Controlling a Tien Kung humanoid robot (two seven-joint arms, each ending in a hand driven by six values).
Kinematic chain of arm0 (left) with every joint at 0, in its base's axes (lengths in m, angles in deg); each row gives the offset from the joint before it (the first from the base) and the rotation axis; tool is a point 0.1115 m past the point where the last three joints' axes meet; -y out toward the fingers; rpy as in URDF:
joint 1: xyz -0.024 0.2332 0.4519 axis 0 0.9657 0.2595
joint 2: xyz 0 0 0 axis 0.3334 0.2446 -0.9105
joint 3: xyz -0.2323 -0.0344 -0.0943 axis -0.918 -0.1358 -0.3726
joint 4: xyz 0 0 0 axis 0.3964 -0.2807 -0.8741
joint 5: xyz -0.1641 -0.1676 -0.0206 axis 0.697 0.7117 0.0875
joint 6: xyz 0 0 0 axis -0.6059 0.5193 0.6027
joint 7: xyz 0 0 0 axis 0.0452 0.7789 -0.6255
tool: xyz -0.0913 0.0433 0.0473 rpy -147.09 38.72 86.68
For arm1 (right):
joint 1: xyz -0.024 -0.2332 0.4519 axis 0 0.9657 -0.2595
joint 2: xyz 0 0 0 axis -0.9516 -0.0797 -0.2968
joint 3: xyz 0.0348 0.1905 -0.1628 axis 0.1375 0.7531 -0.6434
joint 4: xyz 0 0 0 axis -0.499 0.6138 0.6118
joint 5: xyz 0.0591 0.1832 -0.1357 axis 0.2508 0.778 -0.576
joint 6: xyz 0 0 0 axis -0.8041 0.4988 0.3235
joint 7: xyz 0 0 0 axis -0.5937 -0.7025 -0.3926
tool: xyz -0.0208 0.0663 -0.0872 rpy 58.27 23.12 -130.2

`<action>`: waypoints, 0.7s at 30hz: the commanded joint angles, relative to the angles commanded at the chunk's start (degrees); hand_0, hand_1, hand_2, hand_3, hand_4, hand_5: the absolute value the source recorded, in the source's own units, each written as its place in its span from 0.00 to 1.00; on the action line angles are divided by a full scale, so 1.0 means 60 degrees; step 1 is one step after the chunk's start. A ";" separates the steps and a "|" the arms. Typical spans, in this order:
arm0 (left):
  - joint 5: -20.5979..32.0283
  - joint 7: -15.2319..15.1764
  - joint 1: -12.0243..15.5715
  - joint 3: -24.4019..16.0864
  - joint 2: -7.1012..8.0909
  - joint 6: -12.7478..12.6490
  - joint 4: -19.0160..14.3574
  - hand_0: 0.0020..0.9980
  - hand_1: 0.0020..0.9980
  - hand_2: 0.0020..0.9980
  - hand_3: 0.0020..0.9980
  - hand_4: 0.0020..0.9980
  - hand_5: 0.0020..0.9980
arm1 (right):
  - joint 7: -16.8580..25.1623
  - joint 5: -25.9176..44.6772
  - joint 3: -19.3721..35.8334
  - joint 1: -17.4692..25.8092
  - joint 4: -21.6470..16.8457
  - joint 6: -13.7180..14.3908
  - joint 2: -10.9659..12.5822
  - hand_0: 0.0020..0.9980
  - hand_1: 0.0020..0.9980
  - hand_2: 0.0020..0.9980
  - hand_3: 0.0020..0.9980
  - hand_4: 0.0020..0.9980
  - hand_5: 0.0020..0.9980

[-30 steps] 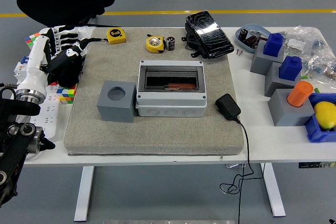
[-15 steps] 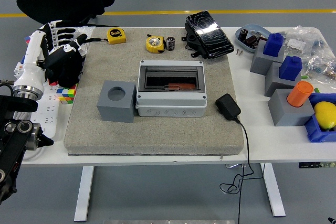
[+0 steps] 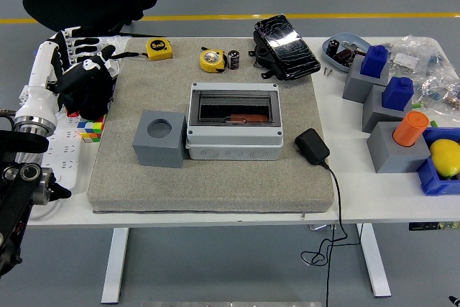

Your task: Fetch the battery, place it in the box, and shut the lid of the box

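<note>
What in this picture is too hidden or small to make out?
- Box, head view: inside dark behind the lid; contents unclear.
- Left hand: finger pose lost in black clutter.
- Blue bowl: small parts unidentifiable.
- Right arm: outside the frame.

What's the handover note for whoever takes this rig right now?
Left robot hand: at the table's far left edge, over the clutter beside the mat, holding nothing, fingers loosely spread. Right robot hand: not in view.
Battery: at the far edge of the mat, right beside the yellow tape measure, untouched.
Box: mid-mat, grey block against its left side. Its clear lid is down.
Done: nothing yet.
Left: fetch the battery, put it in the box, close the lid.
</note>
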 joint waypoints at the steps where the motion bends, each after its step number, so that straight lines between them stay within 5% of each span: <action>1: 0.0007 0.0002 0.0002 0.0006 -0.0010 0.0002 0.0018 0.57 0.64 0.66 0.72 0.99 0.44 | 0.0009 0.0004 -0.0004 0.0000 0.0000 0.0006 0.0003 0.50 0.61 0.65 0.56 0.94 0.51; 21: 0.0007 0.0057 -0.0047 0.0214 -0.0078 0.0060 0.0149 0.56 0.64 0.66 0.70 0.98 0.42 | 0.0081 0.0069 0.0014 0.0058 0.0009 0.0036 -0.0037 0.50 0.61 0.65 0.56 0.94 0.52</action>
